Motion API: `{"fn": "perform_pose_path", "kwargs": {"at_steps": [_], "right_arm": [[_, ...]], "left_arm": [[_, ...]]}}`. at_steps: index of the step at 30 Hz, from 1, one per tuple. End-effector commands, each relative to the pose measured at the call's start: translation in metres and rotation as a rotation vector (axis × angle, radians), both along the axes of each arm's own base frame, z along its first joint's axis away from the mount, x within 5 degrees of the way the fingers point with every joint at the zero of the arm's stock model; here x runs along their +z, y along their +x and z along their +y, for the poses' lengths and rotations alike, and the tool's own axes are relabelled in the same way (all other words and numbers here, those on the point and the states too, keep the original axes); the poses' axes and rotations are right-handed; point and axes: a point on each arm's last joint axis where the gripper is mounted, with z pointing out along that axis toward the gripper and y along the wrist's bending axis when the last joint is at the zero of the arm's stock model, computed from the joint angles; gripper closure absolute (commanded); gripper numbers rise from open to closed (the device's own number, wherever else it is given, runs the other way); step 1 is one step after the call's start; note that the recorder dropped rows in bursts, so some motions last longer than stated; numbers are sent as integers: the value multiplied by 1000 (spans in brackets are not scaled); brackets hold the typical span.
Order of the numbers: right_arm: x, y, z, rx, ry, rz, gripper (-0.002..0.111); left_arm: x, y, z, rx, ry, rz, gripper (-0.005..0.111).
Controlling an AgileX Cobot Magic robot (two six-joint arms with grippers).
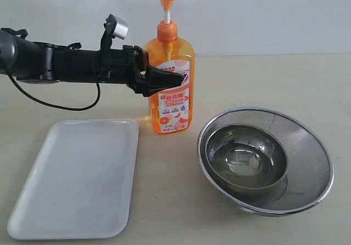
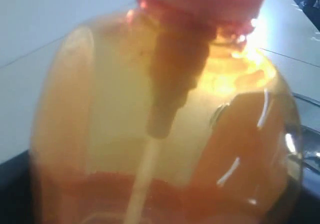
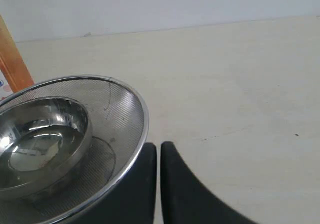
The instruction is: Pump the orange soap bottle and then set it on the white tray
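well, bottle (image 1: 169, 86): upright on the table, pump head up.
left gripper (image 1: 174, 79): one finger either side of the bottle's upper body; gripping or loose, i can't tell.
right gripper (image 3: 159, 156): fingers together, nothing in them, beyond the bowl from the bottle.
tray (image 1: 77, 174): front-left of the bottle, apart from it.
bowl (image 1: 316, 146): front-right of the bottle.

Your exterior view is bright and evenly lit, with only faint shadows; the round steel mesh bowl (image 1: 310, 146) carries mirror glints. Your left wrist view is badly out of focus: the tall clear-orange plastic soap bottle (image 2: 100, 114) glows backlit, streaked with white glare. Your right wrist view is sharp.
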Motion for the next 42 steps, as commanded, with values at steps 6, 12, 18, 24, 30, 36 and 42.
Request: {"fn": "perform_pose_path", "kwargs": {"at_steps": [6,12,18,24,30,36,42], "right_arm": [[1,0,0,-3,-4,-17,108],[1,0,0,-3,-4,-17,108],[1,0,0,-4,-4,-14,108],[1,0,0,-4,-4,-11,108],[1,0,0,-4,-4,-11,108],[1,0,0,-4,-4,-11,108],[1,0,0,-4,-4,-11,108]], "left_arm": [[7,2,-7,-23,-21,-27,25],[4,6,-21,-18,10,-43,25],[-5,13,-28,-20,18,-45,25],[-6,14,-28,-18,19,-46,39],[-8,17,-26,19,53,-45,102],[14,14,-25,28,45,-79,102],[40,0,-17,79,82,-115,102]]}}
